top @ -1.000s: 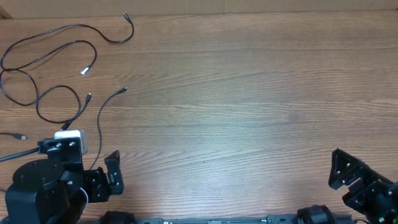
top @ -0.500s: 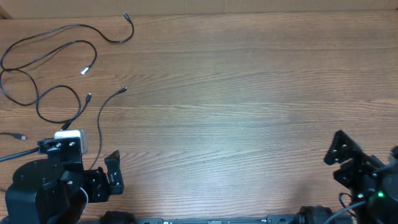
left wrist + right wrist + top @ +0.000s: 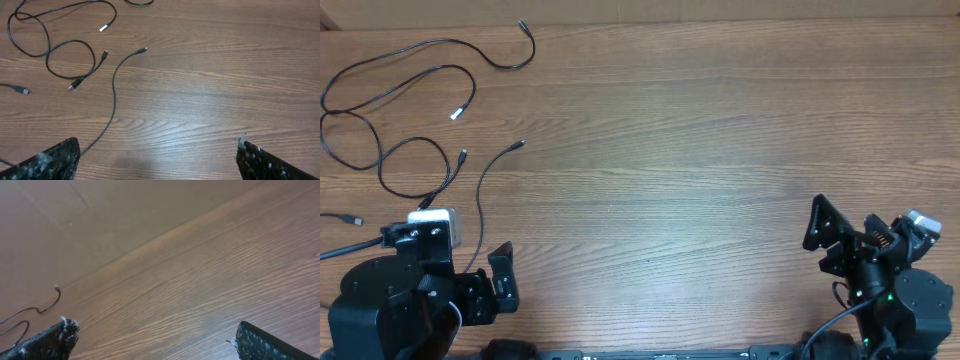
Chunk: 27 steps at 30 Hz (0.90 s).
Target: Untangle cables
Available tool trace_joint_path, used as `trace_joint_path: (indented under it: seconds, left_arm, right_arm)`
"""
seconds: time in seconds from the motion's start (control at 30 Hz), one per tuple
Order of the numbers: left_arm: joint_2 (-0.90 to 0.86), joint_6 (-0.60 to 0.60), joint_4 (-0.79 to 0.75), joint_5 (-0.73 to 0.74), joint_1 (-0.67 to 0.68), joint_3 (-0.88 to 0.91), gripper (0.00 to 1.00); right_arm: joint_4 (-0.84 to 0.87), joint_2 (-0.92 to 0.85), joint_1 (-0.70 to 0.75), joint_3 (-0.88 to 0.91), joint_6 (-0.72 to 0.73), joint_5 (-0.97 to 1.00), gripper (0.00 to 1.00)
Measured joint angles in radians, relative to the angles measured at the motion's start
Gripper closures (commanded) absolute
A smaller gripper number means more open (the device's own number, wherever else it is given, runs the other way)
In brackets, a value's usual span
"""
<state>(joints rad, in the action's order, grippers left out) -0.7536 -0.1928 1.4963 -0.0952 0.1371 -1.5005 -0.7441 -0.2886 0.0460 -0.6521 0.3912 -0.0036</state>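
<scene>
Overhead, the cables (image 3: 472, 88) show six plug ends; left hand (image 3: 156, 147) and right hand (image 3: 152, 330) both gape wide, empty.

Of the cables (image 3: 395, 110) at the far left, a short one (image 3: 338, 216) runs off the overhead view's left edge, and a long one (image 3: 478, 210) disappears under the left arm (image 3: 380, 300), whose base the near edge cuts off. The left wrist view catches only its fingertips (image 3: 50, 160), and its top edge clips a far loop (image 3: 138, 3). In the right wrist view, a cable end (image 3: 56, 288) is too small to tell its plug.
</scene>
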Motion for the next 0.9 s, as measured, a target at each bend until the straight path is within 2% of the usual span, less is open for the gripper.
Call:
trace_joint_path:
  seconds: [0.23, 0.47, 0.8, 0.9]
  left_arm:
    - [0.000, 0.000, 0.000, 0.000, 0.000, 0.000, 0.00]
    - [0.000, 0.000, 0.000, 0.000, 0.000, 0.000, 0.00]
    - [0.000, 0.000, 0.000, 0.000, 0.000, 0.000, 0.01]
    - [0.000, 0.000, 0.000, 0.000, 0.000, 0.000, 0.00]
  right_arm:
    - [0.142, 0.097, -0.020, 0.106, 0.000, -0.015, 0.00]
    - [0.417, 0.235, -0.021, 0.314, -0.003, -0.019, 0.00]
    - [0.664, 0.274, -0.021, 0.501, -0.003, -0.022, 0.00]
    - [0.783, 0.274, -0.021, 0.569, -0.003, -0.023, 0.00]
